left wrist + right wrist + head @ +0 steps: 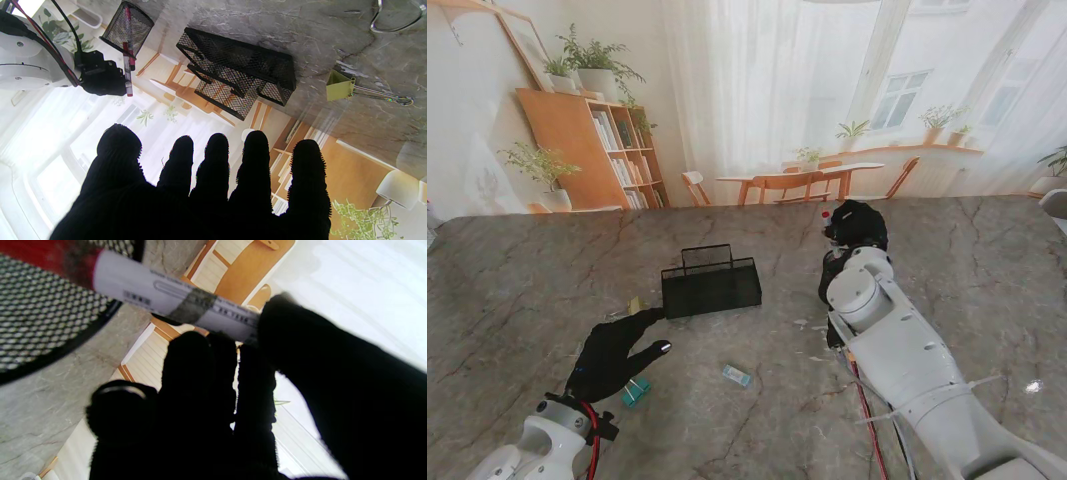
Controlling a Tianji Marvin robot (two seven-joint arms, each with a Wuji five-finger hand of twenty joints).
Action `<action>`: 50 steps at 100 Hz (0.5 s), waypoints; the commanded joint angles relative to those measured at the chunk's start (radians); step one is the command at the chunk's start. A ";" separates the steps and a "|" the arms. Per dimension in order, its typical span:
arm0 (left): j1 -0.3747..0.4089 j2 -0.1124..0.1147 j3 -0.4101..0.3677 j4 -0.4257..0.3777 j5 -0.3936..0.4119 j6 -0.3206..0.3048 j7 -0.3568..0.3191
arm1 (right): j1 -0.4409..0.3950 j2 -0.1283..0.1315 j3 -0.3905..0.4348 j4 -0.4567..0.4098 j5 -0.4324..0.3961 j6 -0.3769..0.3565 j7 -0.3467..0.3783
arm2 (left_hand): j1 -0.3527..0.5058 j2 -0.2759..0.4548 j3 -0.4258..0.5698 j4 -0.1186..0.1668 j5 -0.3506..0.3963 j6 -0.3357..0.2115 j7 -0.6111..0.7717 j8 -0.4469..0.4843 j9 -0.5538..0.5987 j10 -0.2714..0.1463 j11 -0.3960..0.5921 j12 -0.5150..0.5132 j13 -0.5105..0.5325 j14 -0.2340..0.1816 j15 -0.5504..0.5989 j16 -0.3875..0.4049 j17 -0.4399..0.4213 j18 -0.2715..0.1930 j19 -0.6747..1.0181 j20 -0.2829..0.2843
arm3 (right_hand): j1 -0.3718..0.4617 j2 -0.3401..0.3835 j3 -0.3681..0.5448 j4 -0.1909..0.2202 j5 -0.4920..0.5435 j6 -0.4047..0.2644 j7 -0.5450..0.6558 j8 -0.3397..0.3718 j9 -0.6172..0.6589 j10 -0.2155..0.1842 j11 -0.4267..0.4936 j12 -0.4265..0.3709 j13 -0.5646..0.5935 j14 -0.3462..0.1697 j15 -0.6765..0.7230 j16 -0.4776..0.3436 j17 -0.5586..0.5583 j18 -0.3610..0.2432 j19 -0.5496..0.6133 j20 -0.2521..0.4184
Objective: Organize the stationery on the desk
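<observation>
Near the upper middle of the stand's frame, our right robot hand (857, 222) grips a marker (173, 303), probably over the mesh cup (126, 28); next we must lower and release it. Our left robot hand (612, 358) rests open.

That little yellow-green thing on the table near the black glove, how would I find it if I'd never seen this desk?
Start at the black mesh tray in the middle of the marble table. Just to its left, by the left hand and its spread fingertips, lies a binder clip. It is the only yellow-green piece there, with thin silver wire handles lying flat on the stone.
</observation>
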 commanded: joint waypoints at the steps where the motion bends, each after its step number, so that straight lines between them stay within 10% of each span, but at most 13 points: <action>1: 0.003 0.000 0.005 0.003 -0.005 0.003 -0.001 | -0.004 -0.005 -0.001 0.012 0.005 0.002 0.013 | 0.031 0.070 -0.013 0.019 0.007 -0.007 0.009 0.011 0.002 -0.006 0.001 0.008 0.010 -0.003 0.008 0.008 -0.004 -0.002 0.015 0.013 | 0.109 0.063 0.144 0.047 0.043 -0.122 0.129 0.054 0.039 0.029 0.042 0.036 0.033 -0.040 0.000 0.014 0.018 -0.028 0.008 0.002; 50: 0.009 -0.002 0.003 -0.002 -0.006 -0.001 0.006 | -0.064 0.025 0.010 -0.026 -0.028 0.008 0.077 | 0.033 0.073 -0.012 0.019 0.008 -0.006 0.009 0.011 0.004 -0.008 0.001 0.009 0.009 -0.004 0.008 0.008 -0.005 -0.002 0.015 0.014 | 0.123 0.312 -0.075 0.158 -0.071 -0.094 0.111 0.083 -0.080 0.062 0.057 0.042 -0.074 -0.005 0.003 0.065 -0.018 0.056 -0.078 -0.077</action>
